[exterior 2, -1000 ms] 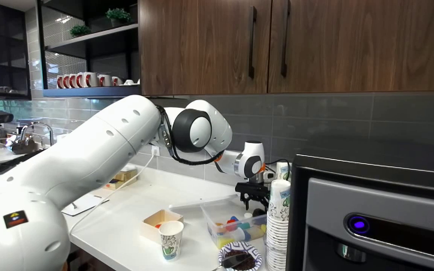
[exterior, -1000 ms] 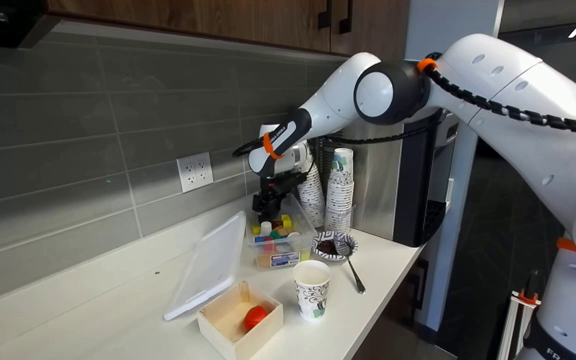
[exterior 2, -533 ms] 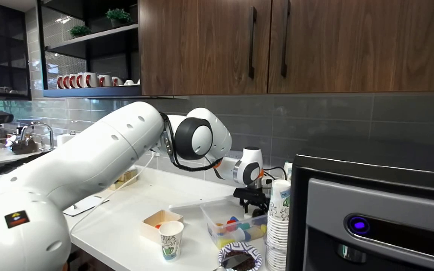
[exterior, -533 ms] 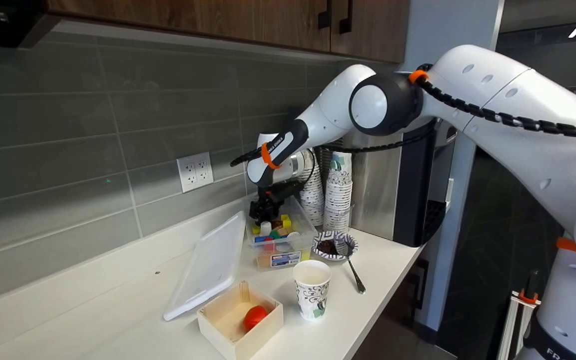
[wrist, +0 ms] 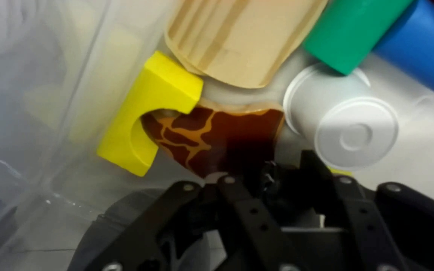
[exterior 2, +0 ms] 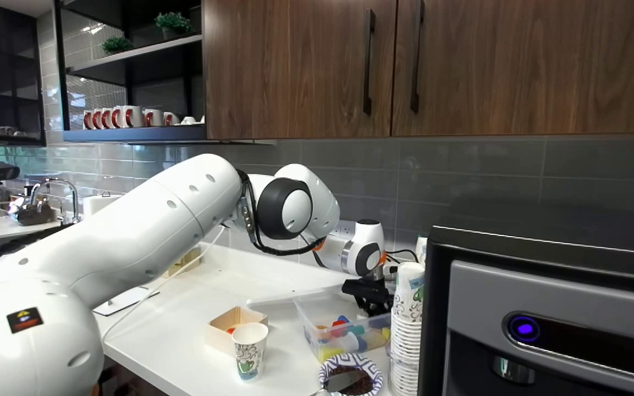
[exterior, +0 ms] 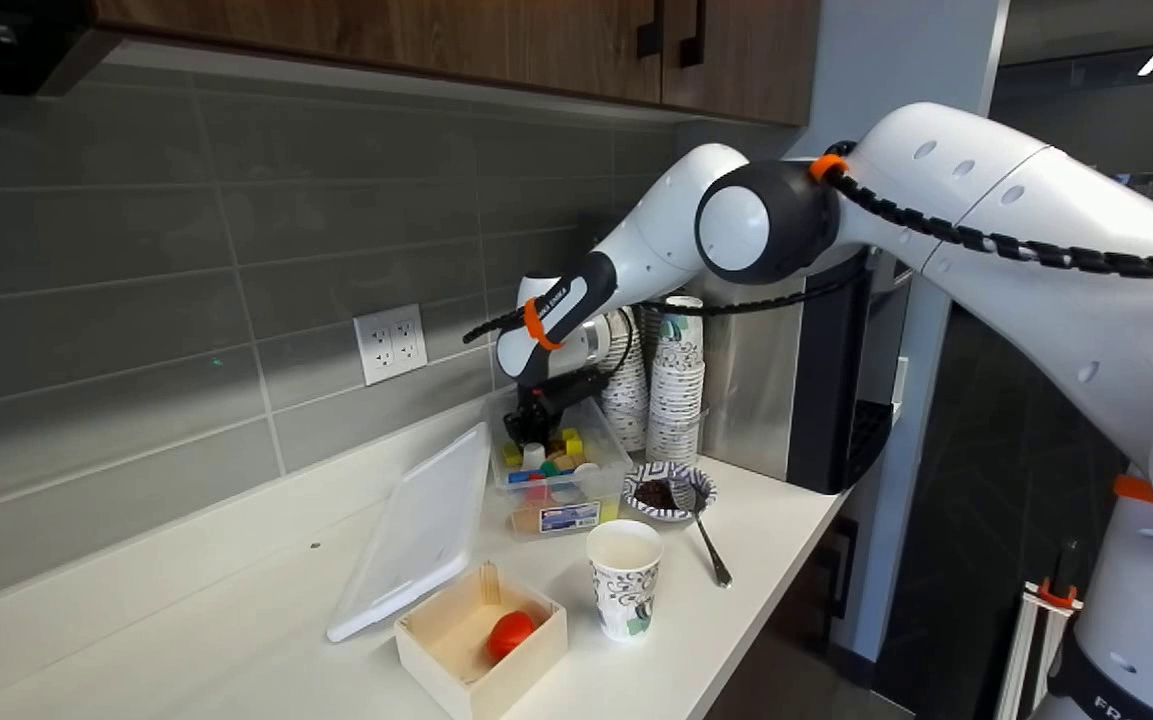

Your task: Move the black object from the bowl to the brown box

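My gripper (wrist: 277,165) reaches down into a clear plastic bin (exterior: 569,517) of colourful toy pieces. Its fingers are closing around the black object (wrist: 270,180), a dark lump with small glints; its lower part is lost in shadow and behind the fingers. The bowl (exterior: 651,513), a patterned paper one with dark brown contents, stands beside the bin with a spoon resting in it. On the counter nearer an exterior camera sits the brown box (exterior: 526,668), pale wood with low walls and a red piece inside. In both exterior views the black object is hidden by the gripper.
Close around the gripper lie a brown giraffe-patterned toy piece (wrist: 217,135), a yellow arch (wrist: 175,82) and a small white cup (wrist: 356,131). A paper cup (exterior: 624,590) stands between bowl and box. Tall cup stacks (exterior: 676,400) rise behind. A white lid (exterior: 421,540) leans against the bin.
The arm has lowered the gripper deeper into the bin. Its fingers, apart before, are now closing around the black object, which showed beneath them earlier in an exterior view.
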Robot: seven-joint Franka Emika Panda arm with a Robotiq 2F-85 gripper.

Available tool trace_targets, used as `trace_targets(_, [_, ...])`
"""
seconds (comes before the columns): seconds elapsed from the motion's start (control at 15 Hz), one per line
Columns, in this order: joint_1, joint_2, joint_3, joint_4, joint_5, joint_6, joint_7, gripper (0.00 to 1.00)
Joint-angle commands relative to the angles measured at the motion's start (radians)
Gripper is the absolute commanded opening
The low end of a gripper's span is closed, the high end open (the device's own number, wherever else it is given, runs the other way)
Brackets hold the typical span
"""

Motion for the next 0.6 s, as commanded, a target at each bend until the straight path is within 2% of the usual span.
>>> trace_targets(0.0, [0.004,0.028,-0.015,0.046,-0.001,0.036,0.02,0.13])
trace_targets(0.2, [0.006,0.023,-0.019,0.036,-0.004,0.047,0.025,0.07])
trace_targets(0.53, [0.04,-0.047,-0.05,-0.033,-0.025,0.055,0.063,0.07])
